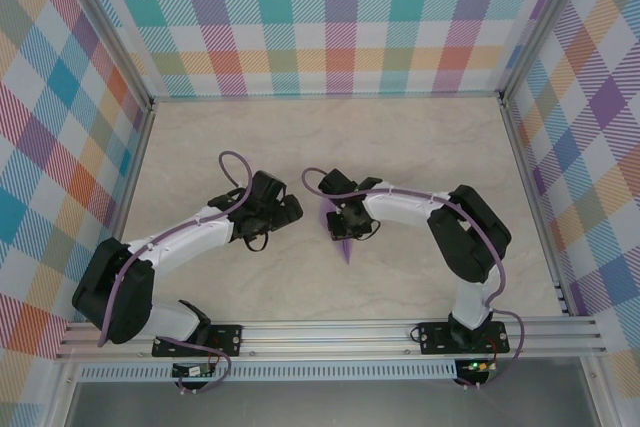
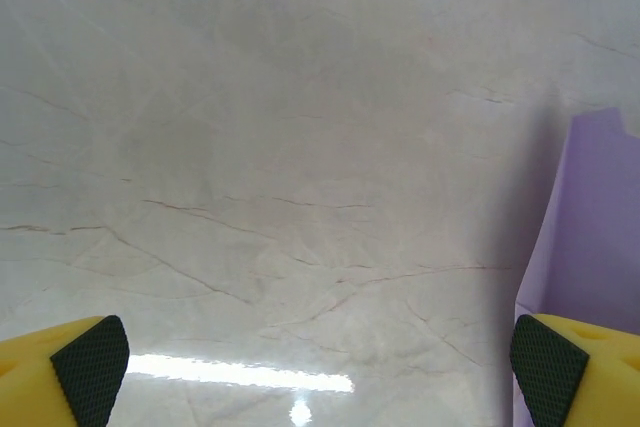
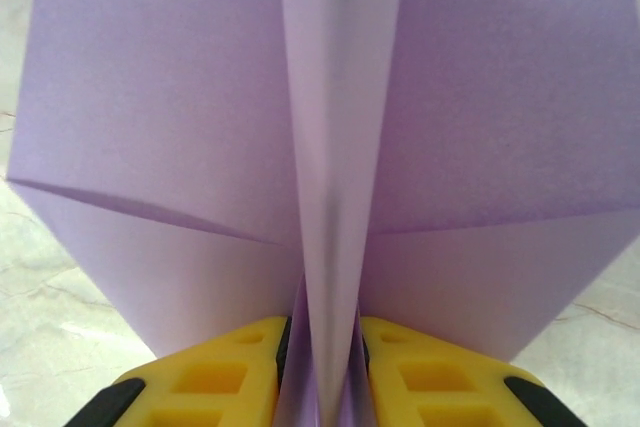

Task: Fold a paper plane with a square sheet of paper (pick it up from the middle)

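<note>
Right claw [image 3: 325, 352]: I read it clamped on the centre fold of the plane [image 3: 340, 127]. Yellow fingers [image 3: 215, 377] press either side of the fold, and the wings fan toward 10 and 2 o'clock in my wrist view. From above, the plane sits near the middle of the tabletop [image 1: 420, 147], slim tip toward 6 o'clock. I can't tell whether it touches down.

Left claw [image 2: 320, 377]: jaws wide apart, holding nothing, with the pads [image 2: 90, 372] over bare tabletop. The plane's lavender edge is at its 3 o'clock, close but apart.

no readable text, labels or numbers
</note>
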Robot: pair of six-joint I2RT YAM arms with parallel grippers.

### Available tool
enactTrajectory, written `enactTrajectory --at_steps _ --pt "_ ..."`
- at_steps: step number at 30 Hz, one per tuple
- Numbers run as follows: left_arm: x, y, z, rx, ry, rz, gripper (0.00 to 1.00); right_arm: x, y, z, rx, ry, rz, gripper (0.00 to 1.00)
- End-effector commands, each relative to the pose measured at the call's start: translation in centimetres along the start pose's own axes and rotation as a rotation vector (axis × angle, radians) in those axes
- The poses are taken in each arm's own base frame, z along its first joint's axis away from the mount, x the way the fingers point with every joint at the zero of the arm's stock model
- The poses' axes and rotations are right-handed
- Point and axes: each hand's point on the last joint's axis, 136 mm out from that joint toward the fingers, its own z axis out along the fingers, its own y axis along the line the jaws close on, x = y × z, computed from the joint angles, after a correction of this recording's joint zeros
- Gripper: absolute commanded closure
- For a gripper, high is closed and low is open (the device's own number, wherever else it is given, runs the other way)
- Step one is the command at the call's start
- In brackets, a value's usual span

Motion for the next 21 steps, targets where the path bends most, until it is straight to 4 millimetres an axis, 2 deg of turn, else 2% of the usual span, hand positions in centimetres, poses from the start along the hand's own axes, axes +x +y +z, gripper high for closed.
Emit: enactTrajectory --at_steps 1,9,17,21 --pt "-0.9 1.1 -0.8 -0.045 -0.027 -0.006 0.0 0.3 -1.0 0.1 0.079 0.012 0.029 0.76" --pt "-1.0 1.7 -1.0 -0.065 -0.032 -0.022 0.0 0.8 -2.0 1.0 0.147 0.025 0.069 0.81" --pt "-1.1 1.8 -1.0 -0.062 -0.029 -0.024 0.0 -0.2 -1.6 -0.8 0.136 -0.019 0.09 0.79" --pt "-1.0 1.7 -0.8 -0.06 -0.017 -0.022 0.0 -0.4 -1.4 -1.3 0.129 -0.029 0.097 0.84"
